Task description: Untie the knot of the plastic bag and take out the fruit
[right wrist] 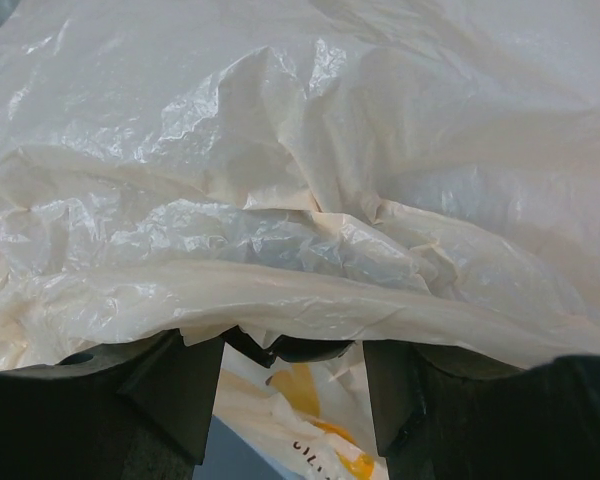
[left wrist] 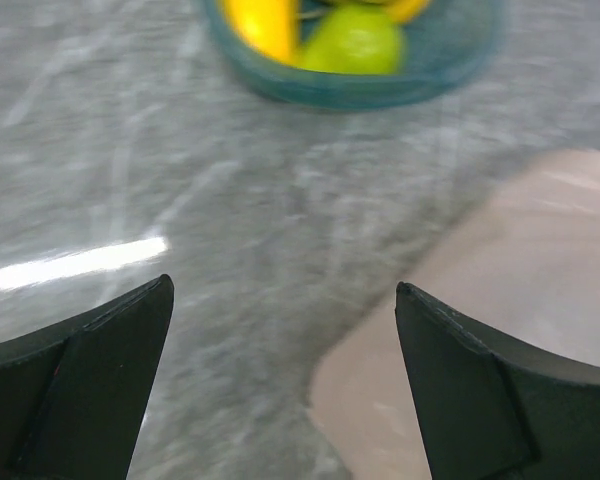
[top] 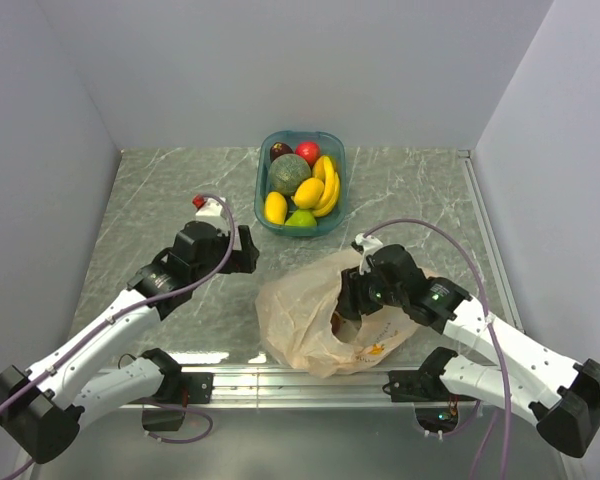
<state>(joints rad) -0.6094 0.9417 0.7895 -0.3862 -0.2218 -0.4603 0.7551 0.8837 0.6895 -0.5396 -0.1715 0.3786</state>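
Observation:
The plastic bag [top: 310, 320] lies crumpled at the front middle, its mouth facing right. No knot shows. My right gripper [top: 352, 300] is pushed into the mouth. In the right wrist view the bag film [right wrist: 300, 200] drapes over the fingertips. The fingers [right wrist: 180, 400] stand partly apart with a dark rounded thing [right wrist: 300, 350] between them; I cannot tell whether they grip it. My left gripper [top: 248, 250] is open and empty, high over the table left of the bag [left wrist: 510, 300]. The melon [top: 289, 173], bananas [top: 328, 180] and small yellow fruits [top: 276, 207] lie in the blue tub [top: 264, 215].
The tub stands at the back middle and also holds a red apple [top: 307, 152] and a lime [top: 301, 218], which shows in the left wrist view [left wrist: 355, 40]. White walls close in the table on three sides. A metal rail [top: 280, 378] runs along the near edge.

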